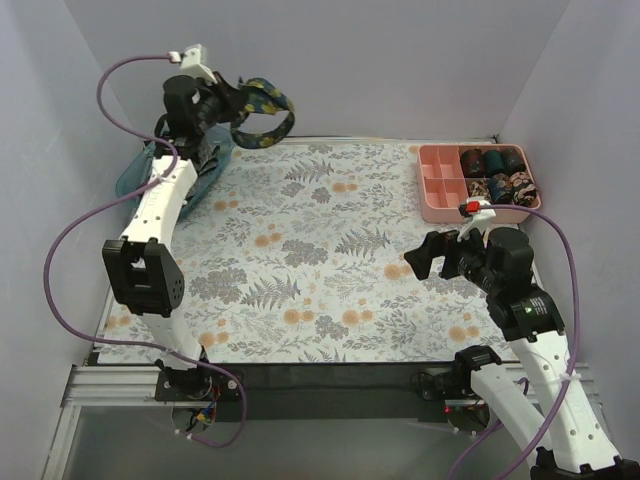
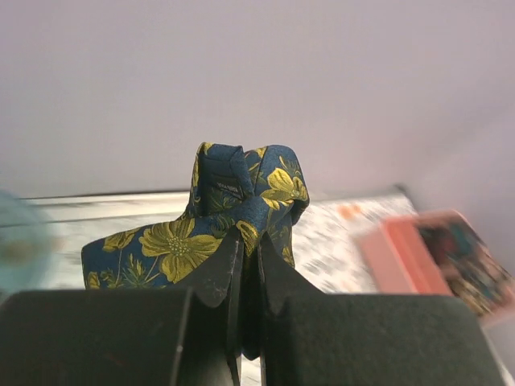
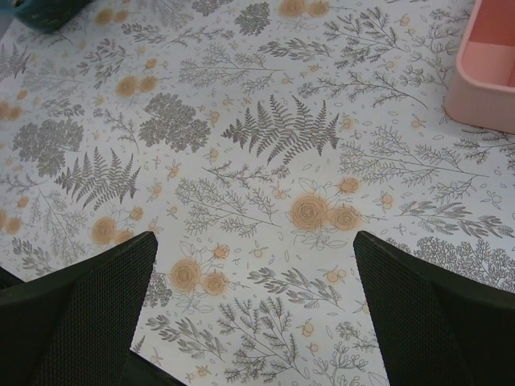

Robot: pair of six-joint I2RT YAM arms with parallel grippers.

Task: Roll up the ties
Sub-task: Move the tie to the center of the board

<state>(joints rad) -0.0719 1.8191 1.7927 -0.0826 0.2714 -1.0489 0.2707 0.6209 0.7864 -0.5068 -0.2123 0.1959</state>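
High over the table's far left corner, my left gripper (image 1: 232,103) is shut on a navy tie with yellow flowers (image 1: 264,108), which hangs in a loop to its right. In the left wrist view the tie (image 2: 241,201) bunches above the pinched fingertips (image 2: 228,256) of the left gripper (image 2: 249,249). My right gripper (image 1: 430,255) hovers open over the right middle of the floral cloth (image 1: 320,250). The right wrist view shows its fingers (image 3: 88,305) spread wide with nothing between them, and the right gripper (image 3: 253,265) above bare cloth. Several rolled ties (image 1: 497,172) sit in a pink tray.
The pink compartment tray (image 1: 440,185) stands at the far right corner, and its corner (image 3: 483,80) shows in the right wrist view. A teal container (image 1: 135,175) sits at the far left behind the left arm. Purple cables (image 1: 70,240) loop beside both arms.
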